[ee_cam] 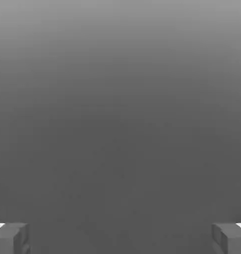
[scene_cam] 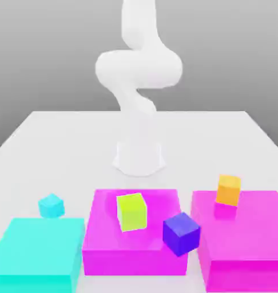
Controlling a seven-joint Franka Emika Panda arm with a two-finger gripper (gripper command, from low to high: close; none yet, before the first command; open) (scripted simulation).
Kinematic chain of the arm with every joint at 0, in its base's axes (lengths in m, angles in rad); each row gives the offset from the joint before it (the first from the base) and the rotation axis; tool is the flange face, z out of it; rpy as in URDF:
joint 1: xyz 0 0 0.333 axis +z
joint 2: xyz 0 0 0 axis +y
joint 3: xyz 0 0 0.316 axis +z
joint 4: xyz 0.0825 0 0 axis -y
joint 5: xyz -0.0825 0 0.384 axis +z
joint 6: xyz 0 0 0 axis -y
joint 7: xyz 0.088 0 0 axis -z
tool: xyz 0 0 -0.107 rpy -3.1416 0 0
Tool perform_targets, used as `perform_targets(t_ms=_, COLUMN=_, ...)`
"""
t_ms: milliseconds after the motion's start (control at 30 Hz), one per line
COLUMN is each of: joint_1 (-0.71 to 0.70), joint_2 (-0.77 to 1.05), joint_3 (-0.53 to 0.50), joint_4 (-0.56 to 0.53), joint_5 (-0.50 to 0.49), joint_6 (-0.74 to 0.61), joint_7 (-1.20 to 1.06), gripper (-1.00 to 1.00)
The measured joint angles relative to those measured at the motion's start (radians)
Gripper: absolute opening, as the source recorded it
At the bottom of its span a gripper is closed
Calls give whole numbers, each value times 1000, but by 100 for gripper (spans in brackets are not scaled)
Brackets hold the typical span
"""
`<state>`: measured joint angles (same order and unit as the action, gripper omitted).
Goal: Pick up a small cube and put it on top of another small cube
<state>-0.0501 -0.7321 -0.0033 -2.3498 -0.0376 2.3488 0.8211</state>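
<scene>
Exterior view: the white arm (scene_cam: 138, 86) rises behind a white table (scene_cam: 61, 149). A yellow cube (scene_cam: 132, 211) sits on the middle pink block (scene_cam: 107, 229), a blue cube (scene_cam: 181, 233) at its corner, an orange cube (scene_cam: 228, 189) on the right pink block (scene_cam: 250, 240), a small cyan cube (scene_cam: 51, 205) beside the cyan block (scene_cam: 32, 252)

Hand view: the gripper (ee_cam: 120, 238) is spread wide, its fingers (ee_cam: 11, 237) holding nothing, grey open space between

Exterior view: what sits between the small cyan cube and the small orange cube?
In the exterior view, the small yellow-green cube sits between the small cyan cube and the small orange cube, resting on the middle magenta block.
</scene>
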Motion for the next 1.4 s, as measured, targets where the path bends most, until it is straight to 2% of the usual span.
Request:
perform_targets(t_ms=400, joint_1=-229, joint_2=329, joint_3=-94, joint_4=-239, joint_5=-145, joint_6=231, joint_7=74, gripper=0)
perform_targets(t_ms=667, joint_1=-344, joint_2=542, joint_3=-213, joint_4=-397, joint_5=-160, joint_6=388, joint_7=63, gripper=0)
perform_targets(t_ms=800, joint_1=-379, joint_2=647, joint_3=-276, joint_4=-478, joint_5=-92, joint_6=472, joint_7=4, gripper=0)
perform_targets(t_ms=900, joint_1=-422, joint_2=732, joint_3=-286, joint_4=-524, joint_5=35, joint_6=538, joint_7=-91, gripper=0)
perform_targets(t_ms=1033, joint_1=-495, joint_2=872, joint_3=-159, joint_4=-505, joint_5=208, joint_6=647, joint_7=-212, gripper=0)
perform_targets(t_ms=1133, joint_1=-588, joint_2=980, joint_3=-53, joint_4=-486, joint_5=264, joint_6=734, joint_7=-258, gripper=0)
perform_targets(t_ms=1167, joint_1=-606, joint_2=1002, joint_3=-34, joint_4=-482, joint_5=268, joint_6=752, joint_7=-264, gripper=-100)
perform_targets(t_ms=1400, joint_1=-610, joint_2=1001, joint_3=-31, joint_4=-482, joint_5=263, joint_6=751, joint_7=-259, gripper=-100)
